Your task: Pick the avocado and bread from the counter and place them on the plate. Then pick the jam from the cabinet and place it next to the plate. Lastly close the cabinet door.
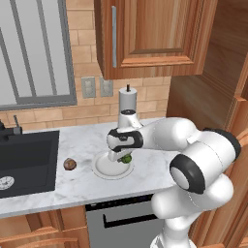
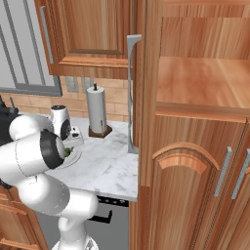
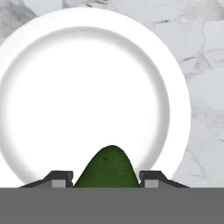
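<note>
My gripper (image 3: pixel 105 180) is shut on the dark green avocado (image 3: pixel 107 168), holding it just above the near rim of the white plate (image 3: pixel 87 87). In the left base view the gripper (image 1: pixel 123 157) and avocado (image 1: pixel 127 158) hover over the right side of the plate (image 1: pixel 104 169) on the marble counter (image 1: pixel 77 140). The brown bread (image 1: pixel 69 164) lies on the counter left of the plate. The right base view shows the avocado (image 2: pixel 67 153) over the plate (image 2: pixel 74 157), and the tall cabinet (image 2: pixel 195 146) with an upper door open. The jam is out of view.
A dark sink (image 1: pixel 24 162) is set in the counter at the left. A paper towel holder (image 1: pixel 128 99) stands behind the plate by the brick wall. A wall cupboard (image 1: pixel 145 34) hangs above. The open door's silver handle (image 2: pixel 133 93) juts over the counter's right end.
</note>
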Motion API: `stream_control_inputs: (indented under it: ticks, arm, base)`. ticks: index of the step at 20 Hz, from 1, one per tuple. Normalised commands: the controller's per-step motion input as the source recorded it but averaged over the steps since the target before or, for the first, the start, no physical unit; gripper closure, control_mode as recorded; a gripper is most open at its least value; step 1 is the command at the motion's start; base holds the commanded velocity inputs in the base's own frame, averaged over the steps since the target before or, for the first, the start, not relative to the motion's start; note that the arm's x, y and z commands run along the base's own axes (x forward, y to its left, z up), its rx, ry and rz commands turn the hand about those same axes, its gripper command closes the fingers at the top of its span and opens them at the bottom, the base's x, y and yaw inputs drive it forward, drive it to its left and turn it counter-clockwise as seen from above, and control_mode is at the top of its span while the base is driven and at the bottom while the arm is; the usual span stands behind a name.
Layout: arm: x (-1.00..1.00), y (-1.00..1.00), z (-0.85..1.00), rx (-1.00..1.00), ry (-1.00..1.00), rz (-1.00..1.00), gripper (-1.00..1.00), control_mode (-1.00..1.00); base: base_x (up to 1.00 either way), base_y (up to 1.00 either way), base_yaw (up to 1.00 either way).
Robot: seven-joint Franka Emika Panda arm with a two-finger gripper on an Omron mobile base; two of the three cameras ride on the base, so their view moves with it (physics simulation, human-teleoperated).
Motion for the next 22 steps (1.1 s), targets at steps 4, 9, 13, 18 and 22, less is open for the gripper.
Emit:
stream_control_inputs:
  ticks: [4,9,13,18,22]
  arm:
    - [0.17,0.05,-0.18,-0.02,0.0,0.02,1.0,-1.0]
    - [0.12,0.09,-0.16,-0.02,0.0,0.01,1.0,-1.0]
    - [0.05,0.15,-0.12,-0.03,0.0,0.0,1.0,-1.0]
    - [0.02,0.08,-0.11,-0.03,0.0,0.0,1.0,-1.0]
    - [0.04,0.0,-0.12,-0.01,0.0,0.02,-1.0,-1.0]
  base:
    - [0.0,0.0,0.0]
    - [0.0,0.0,0.0]
    - [0.0,0.0,0.0]
    - [0.0,0.0,0.0]
    - [0.0,0.0,0.0]
